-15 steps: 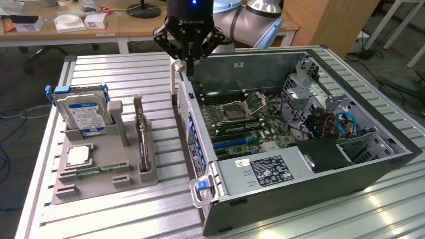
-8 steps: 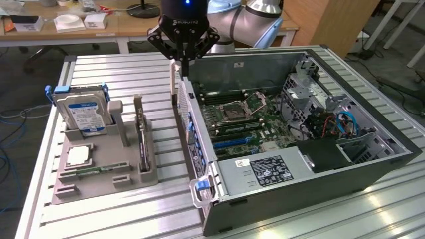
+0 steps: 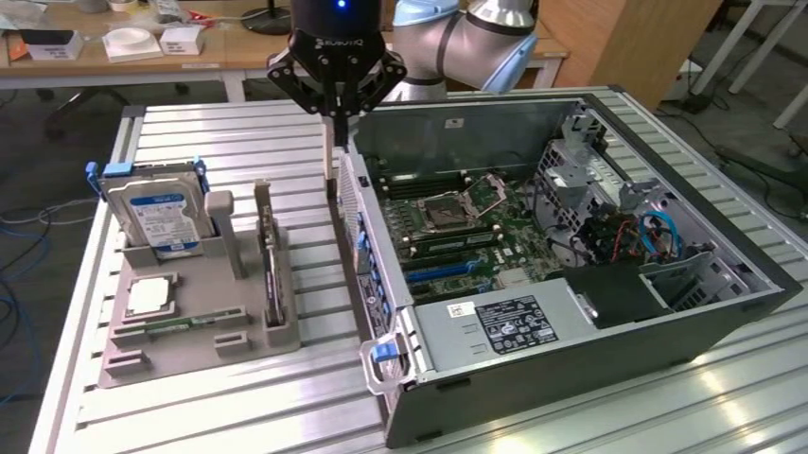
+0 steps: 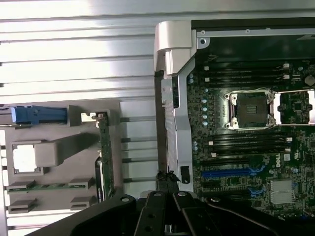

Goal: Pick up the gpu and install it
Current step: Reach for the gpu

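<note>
The gpu (image 3: 268, 255) stands on edge in a slot of the grey holder (image 3: 202, 331). It is a slim card, and its green board edge (image 4: 105, 157) shows in the wrist view. My gripper (image 3: 332, 170) hangs over the left wall of the open computer case (image 3: 593, 312). It is off to the side of the gpu and not touching it. Its black fingers (image 4: 158, 204) meet and are shut with nothing between them. Inside the case, the motherboard (image 4: 246, 147) shows a blue slot (image 4: 226, 173).
A silver hard drive with a blue-white label (image 3: 158, 213) stands upright in the holder, and a square silver processor chip (image 3: 149, 295) lies flat in front of it. The case holds an open processor socket (image 4: 251, 110), a power supply (image 3: 505, 322) and cables. Everything rests on the slatted metal table (image 3: 227, 142).
</note>
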{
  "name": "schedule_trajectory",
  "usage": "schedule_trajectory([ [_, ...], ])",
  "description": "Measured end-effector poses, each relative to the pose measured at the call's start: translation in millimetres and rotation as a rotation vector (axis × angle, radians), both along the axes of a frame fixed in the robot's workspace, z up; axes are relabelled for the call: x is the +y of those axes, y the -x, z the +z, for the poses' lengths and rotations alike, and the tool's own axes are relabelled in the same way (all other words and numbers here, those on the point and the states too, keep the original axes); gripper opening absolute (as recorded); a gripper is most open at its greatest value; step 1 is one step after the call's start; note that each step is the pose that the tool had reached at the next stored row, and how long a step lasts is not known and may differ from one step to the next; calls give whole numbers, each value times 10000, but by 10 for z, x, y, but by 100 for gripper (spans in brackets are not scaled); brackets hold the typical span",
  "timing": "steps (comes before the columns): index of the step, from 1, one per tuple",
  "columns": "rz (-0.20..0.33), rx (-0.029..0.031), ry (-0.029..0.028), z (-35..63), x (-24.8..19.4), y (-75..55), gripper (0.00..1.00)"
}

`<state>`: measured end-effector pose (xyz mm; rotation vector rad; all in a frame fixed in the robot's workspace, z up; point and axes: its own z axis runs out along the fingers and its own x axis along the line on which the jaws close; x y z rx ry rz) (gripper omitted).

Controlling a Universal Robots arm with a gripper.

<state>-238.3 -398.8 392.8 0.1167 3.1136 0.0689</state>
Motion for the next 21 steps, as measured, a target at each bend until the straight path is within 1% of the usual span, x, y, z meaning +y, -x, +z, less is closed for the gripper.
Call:
schedule_trajectory([
  [15,1,0,0,-1,0,245,10],
  [21,1,1,1,-1,0,363,10],
])
